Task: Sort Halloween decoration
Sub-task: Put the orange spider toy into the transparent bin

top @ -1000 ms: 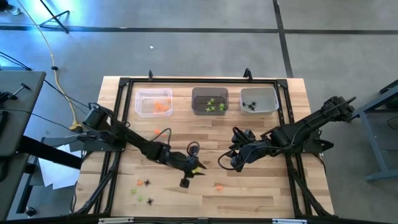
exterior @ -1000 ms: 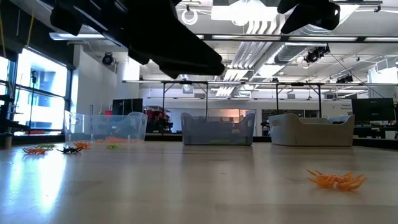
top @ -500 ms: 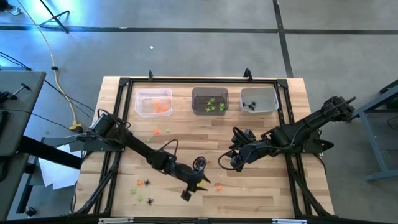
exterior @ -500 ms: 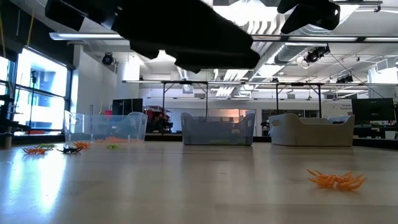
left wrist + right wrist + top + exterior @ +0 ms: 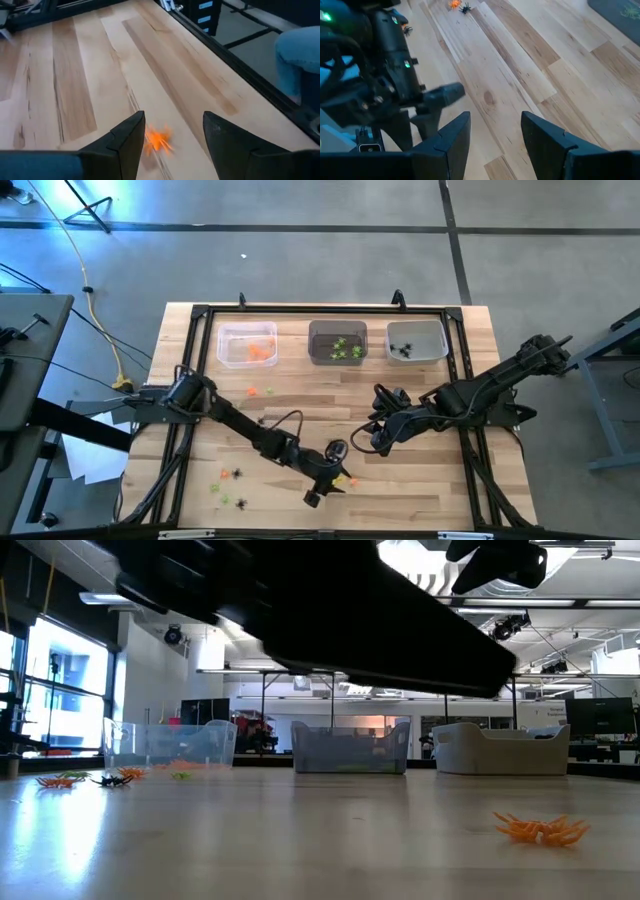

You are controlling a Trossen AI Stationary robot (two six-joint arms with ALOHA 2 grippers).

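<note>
The left end effector (image 5: 335,483) hangs low over the near middle of the pale wooden plank worktop (image 5: 420,385), its two dark fingers (image 5: 127,145) spread apart with nothing between them. Directly beyond its fingertips a tiny orange plastic spider-like trinket (image 5: 157,140) lies flat on the boards, framed in the gap of the open jaws; in the low view the same orange trinket (image 5: 541,829) rests alone on the wood with the left arm's dark bulk above it.

The right end effector (image 5: 362,440) waits over the middle of the worktop, to the right of the left one, its jaws also open and empty.

Along the far edge stand three small translucent rectangular bins: the clear left bin (image 5: 246,345) holds orange pieces, the grey middle bin (image 5: 337,342) holds lime-green pieces, and the whitish right bin (image 5: 417,340) holds black spider shapes.

More loose trinkets lie on the worktop: a small cluster of orange, green and black ones (image 5: 229,485) near the front left corner, and a pair (image 5: 259,392) just in front of the clear bin
</note>
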